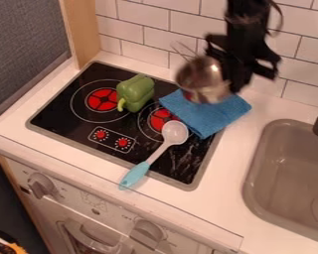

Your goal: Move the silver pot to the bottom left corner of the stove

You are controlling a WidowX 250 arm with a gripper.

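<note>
Nearest the camera, a white oven front [115, 218] is facing out, carrying 2 large gray knobs. Above it, a white counter [234, 149] is stretching left to right, holding a black stovetop [68, 116] on the left and a gray sink [255, 163] on the right. At the far side, the black gripper [253, 77] is hanging over the counter; it is gripping the silver pot. Under it, a blue cloth [214, 116] is covering the stovetop's far right corner. The silver pot [204, 77] is showing over the cloth's far part, just left of the gripper. A green pepper [136, 90] is lying between 2 burners, and a spoon [156, 155] is crossing the near edge.
</note>
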